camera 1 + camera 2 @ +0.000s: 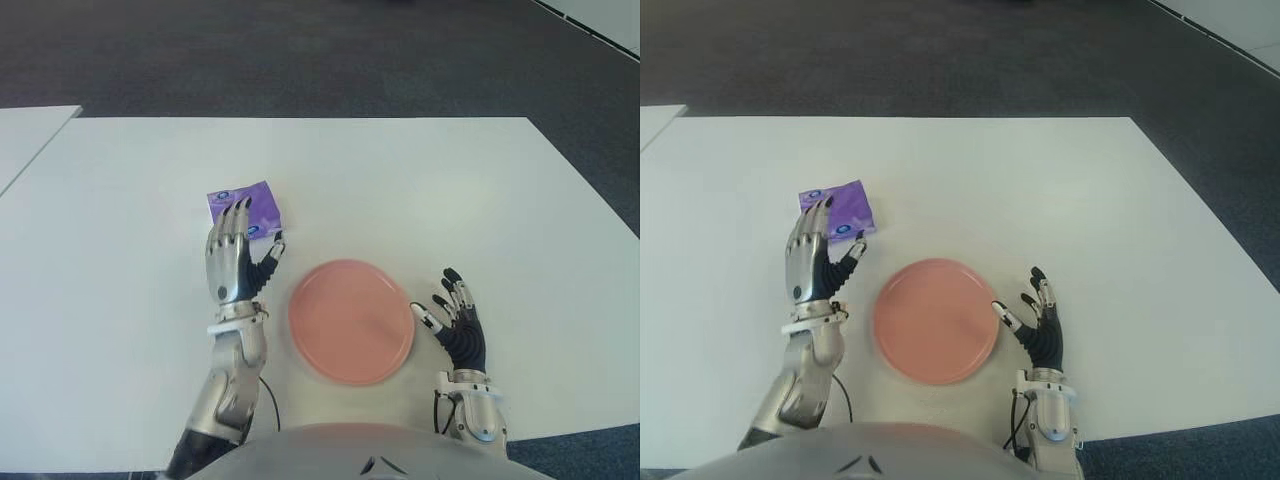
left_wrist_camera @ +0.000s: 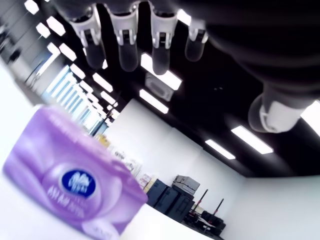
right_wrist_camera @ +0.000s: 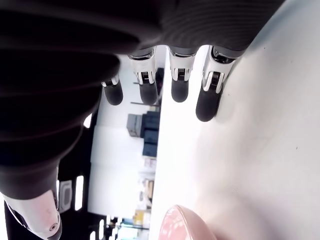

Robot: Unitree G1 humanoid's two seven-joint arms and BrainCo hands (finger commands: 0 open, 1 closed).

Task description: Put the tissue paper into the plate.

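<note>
Reaching over the white counter [image 1: 420,190] with the left robot hand [image 1: 233,262], fingers extended and spread, thumb apart, holding nothing. Fingertips [image 1: 240,206] overlapping the near edge of the purple tissue paper pack [image 1: 246,206] as seen from the head; in the left wrist view, pack [image 2: 70,180] lying flat on the counter under the open fingers [image 2: 125,45], with a visible gap between them. Lying outside the pink plate [image 1: 351,320], the pack sits beyond and to the left of it, near but apart. Showing just to the right of the plate, the right robot hand [image 1: 456,322], fingers loosely spread and empty; in the right wrist view, fingertips [image 3: 207,102] close above the counter, plate rim [image 3: 187,222] nearby. Plate bare, near the counter's front edge, between both hands.
</note>
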